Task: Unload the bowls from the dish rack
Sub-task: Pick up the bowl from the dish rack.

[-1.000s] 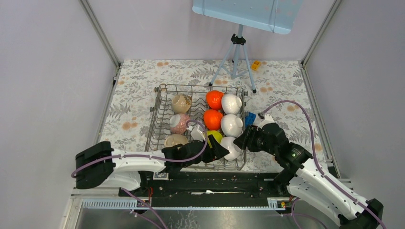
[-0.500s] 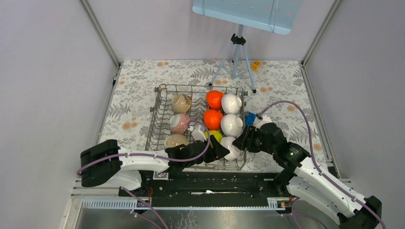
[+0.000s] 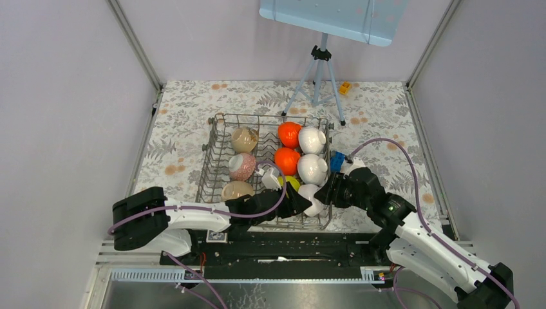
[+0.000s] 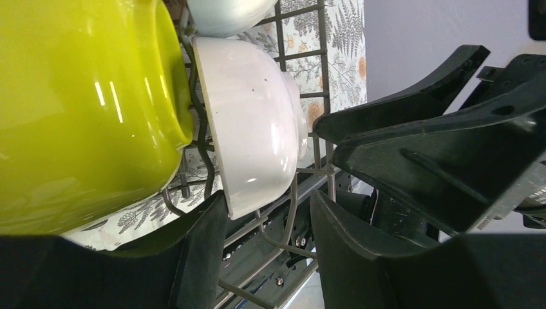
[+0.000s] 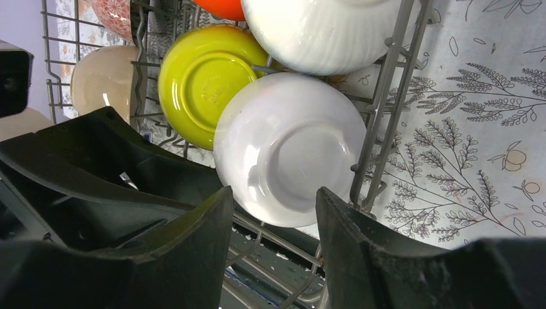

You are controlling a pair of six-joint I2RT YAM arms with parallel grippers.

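Okay, your glossy white round bowl [image 5: 290, 148] stands on edge in the near right corner of the grey wire dish rack [image 3: 205, 174]. Left hand [image 4: 267, 207] and right hand [image 5: 273, 193] both straddle it half open, gripping nothing. It's likely slick and brittle: pinch the rim, lift gently.

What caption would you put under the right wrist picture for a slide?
Open jaws frame a white bowl's underside in the dish rack, a lime-yellow bowl beside it.
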